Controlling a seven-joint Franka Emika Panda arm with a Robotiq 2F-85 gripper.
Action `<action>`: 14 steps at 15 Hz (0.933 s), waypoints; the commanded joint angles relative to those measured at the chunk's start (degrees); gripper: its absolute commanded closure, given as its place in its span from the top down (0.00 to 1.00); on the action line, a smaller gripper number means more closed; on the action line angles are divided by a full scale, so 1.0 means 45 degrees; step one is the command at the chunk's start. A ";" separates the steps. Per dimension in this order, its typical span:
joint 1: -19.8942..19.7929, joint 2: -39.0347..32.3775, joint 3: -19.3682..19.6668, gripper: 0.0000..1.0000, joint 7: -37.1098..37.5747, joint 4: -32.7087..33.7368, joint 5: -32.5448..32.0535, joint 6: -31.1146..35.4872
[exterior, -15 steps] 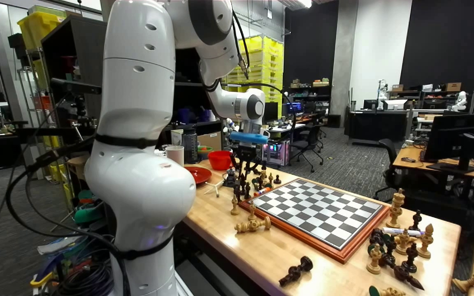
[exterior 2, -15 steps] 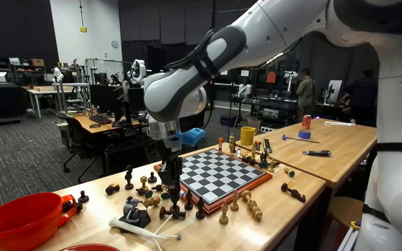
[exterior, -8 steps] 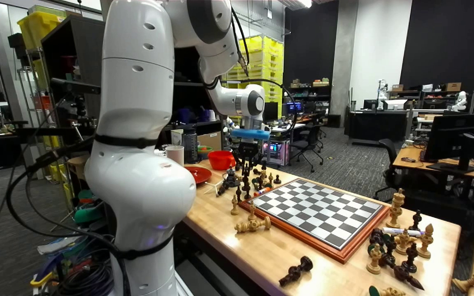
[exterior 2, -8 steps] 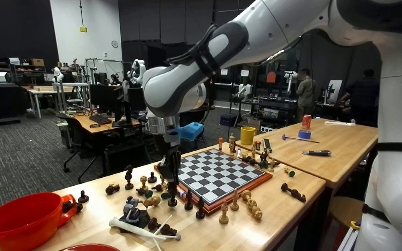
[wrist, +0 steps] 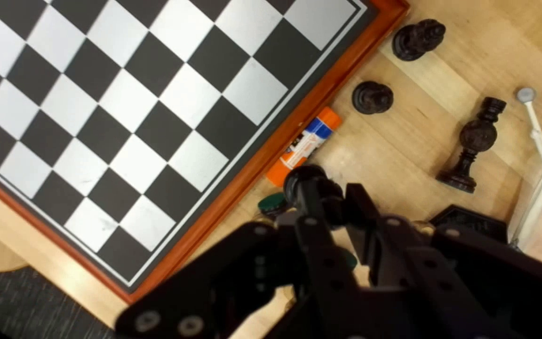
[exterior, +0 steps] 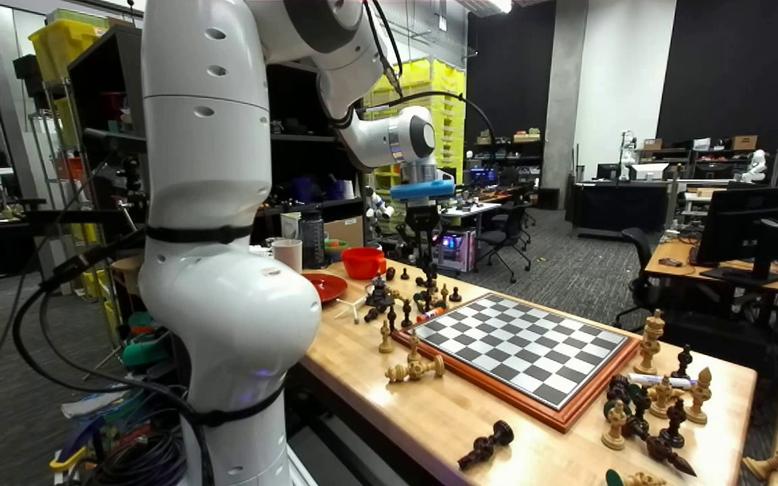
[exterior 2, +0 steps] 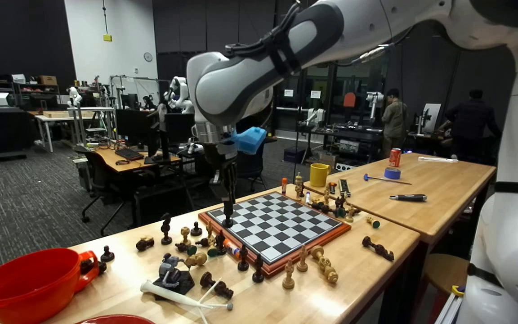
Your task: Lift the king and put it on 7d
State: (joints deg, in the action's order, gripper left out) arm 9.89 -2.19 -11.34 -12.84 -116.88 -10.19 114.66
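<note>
My gripper (exterior 2: 227, 198) is shut on the dark brown king (exterior 2: 228, 219) and holds it upright in the air, near the corner of the chessboard (exterior 2: 281, 220). In the wrist view the king's round base (wrist: 292, 181) shows past the fingertips (wrist: 334, 202); its upper part is hidden between the fingers. The black-and-white board (wrist: 130, 113) has a red-brown wooden frame and no pieces on its squares. In an exterior view the gripper (exterior: 425, 250) is over the pieces beyond the board (exterior: 517, 344), and the king is hard to make out there.
An orange glue stick (wrist: 306, 146) lies along the board frame. A dark piece (exterior 2: 216, 285) lies by a white forked stick (exterior 2: 173, 294) and a grey figurine (exterior 2: 171, 272). Several dark and tan pieces stand or lie around the board. A red cup (exterior 2: 34, 281) stands near the table's end.
The gripper has risen higher above the table with the king. A lying dark piece beneath it has rolled aside toward the forked stick.
</note>
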 commanded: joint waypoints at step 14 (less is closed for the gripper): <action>-0.1451 0.1745 0.1747 0.05 0.0518 -0.0654 -0.0281 -0.1219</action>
State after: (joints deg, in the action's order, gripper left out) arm 3.98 3.88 -4.35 -11.64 -117.22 -12.57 109.77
